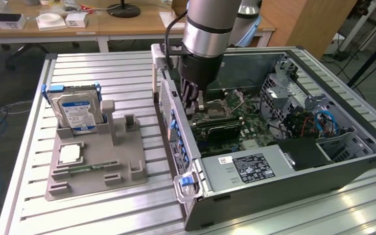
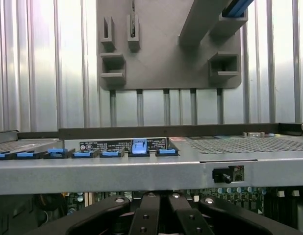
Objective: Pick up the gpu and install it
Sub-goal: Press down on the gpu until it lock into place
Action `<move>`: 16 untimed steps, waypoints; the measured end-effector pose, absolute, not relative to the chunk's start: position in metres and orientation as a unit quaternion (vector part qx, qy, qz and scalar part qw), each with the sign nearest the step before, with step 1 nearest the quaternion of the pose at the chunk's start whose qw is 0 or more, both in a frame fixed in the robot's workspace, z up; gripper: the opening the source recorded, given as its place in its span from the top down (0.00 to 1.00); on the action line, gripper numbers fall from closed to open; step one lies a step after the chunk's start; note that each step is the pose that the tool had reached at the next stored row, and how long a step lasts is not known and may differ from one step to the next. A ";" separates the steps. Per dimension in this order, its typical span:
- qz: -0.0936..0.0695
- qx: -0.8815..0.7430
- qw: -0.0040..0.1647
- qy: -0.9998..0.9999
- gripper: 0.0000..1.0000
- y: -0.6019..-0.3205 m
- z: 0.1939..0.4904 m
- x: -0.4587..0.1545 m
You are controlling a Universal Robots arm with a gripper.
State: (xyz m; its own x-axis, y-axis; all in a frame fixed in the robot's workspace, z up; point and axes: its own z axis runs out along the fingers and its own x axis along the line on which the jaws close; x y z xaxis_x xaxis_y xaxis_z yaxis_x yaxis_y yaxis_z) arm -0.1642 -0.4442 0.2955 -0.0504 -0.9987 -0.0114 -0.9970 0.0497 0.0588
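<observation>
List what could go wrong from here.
1. The gripper is about level with the case's rim, close to its slotted wall. A sideways drift might strike that wall.
2. The jaws are shut well above the motherboard. Pressing down off-line could harm it.

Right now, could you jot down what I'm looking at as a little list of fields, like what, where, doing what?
arm: gripper about level with the rim of the open computer case, over the motherboard
gripper: shut
held item: cannot tell
case: lying on its side on the slatted metal table
power supply: grey box at the case's near end
grey holder tray: on the table, to the exterior view's left of the case
hard drive: standing upright in the tray
</observation>
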 end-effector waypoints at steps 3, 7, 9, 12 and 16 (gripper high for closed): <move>-0.028 0.689 0.016 -0.724 0.89 -0.444 0.294 -0.160; -0.028 0.689 0.018 -0.724 0.89 -0.444 0.296 -0.158; -0.028 0.689 0.018 -0.724 0.89 -0.444 0.295 -0.155; -0.028 0.689 0.018 -0.724 0.89 -0.444 0.292 -0.151; -0.028 0.690 0.018 -0.723 0.89 -0.444 0.287 -0.144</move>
